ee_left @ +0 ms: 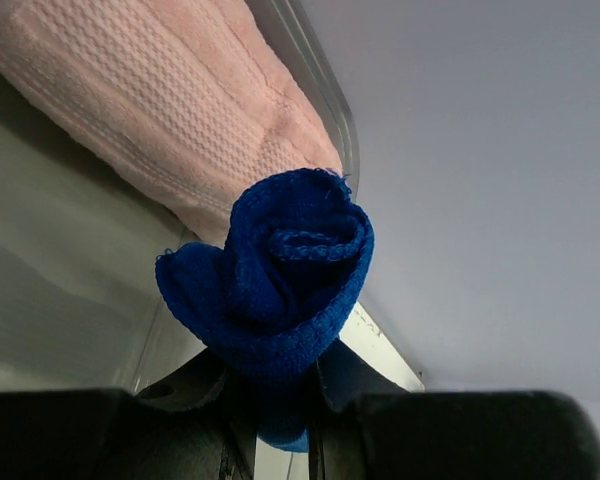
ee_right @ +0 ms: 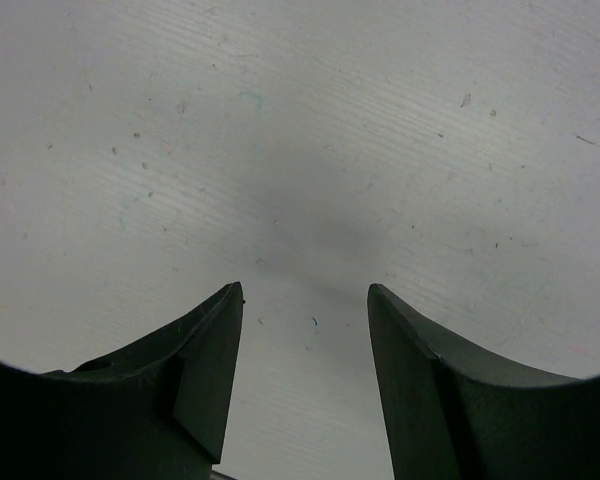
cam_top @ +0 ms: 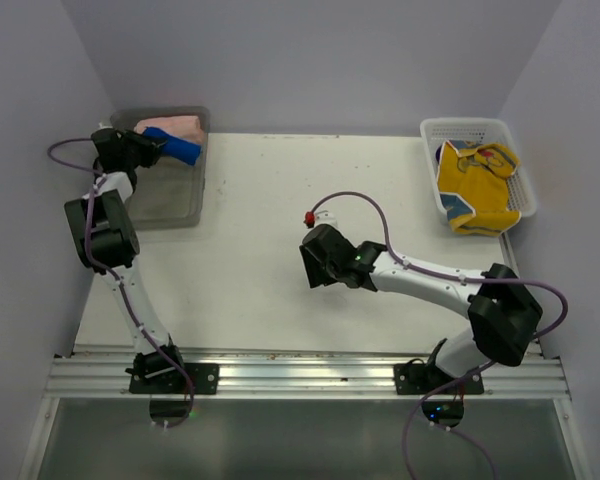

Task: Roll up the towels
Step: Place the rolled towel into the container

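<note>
From my station the table (cam_top: 270, 200) is bare in the middle, so the risk sits at its two far corners. At the left, the grey tray (cam_top: 170, 205) has the rolled pink towel (cam_top: 185, 126) lying against its back wall. At the right, the white basket (cam_top: 430, 130) holds the yellow towel (cam_top: 480, 185), crumpled and not yet rolled. The blue towel (cam_top: 178, 147) is rolled and hangs above the tray, just beside the pink one. The left gripper (ee_left: 270, 425) is pinched narrowly on its near end only. My worry is that this roll is loose. In the left wrist view its outer flap stands away from the coil, so a release from up here could let it unwind, or land it on the tray rim (ee_left: 320, 90) and tip it out. It could also nudge the pink roll open. The right gripper (ee_right: 305, 295) hovers half open over bare table, holding nothing.
</note>
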